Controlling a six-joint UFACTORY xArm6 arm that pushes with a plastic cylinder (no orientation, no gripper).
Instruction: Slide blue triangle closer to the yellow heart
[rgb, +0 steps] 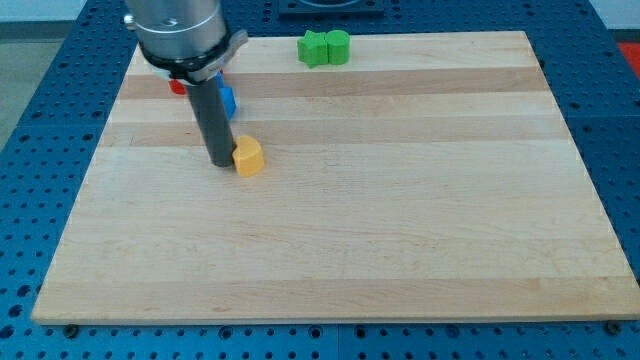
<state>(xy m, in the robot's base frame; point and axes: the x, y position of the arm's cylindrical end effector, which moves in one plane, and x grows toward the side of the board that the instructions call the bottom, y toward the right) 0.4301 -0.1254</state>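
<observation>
one yellow heart (248, 156), my tip (220, 162) beside; two green blocks (324, 47).

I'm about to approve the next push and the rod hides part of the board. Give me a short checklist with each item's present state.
1. My tip located: ok, just left of the yellow heart.
2. Blue triangle visible: not ok, mostly hidden behind the rod.
3. Tip behind the blue block for a push toward the heart: not ok, it sits at the heart instead.
4. Tip clear of the heart: cannot tell, they look touching.
5. Red block identified: cannot tell, only a sliver shows.
6. Green blocks out of the way: ok, at the view's top.
</observation>
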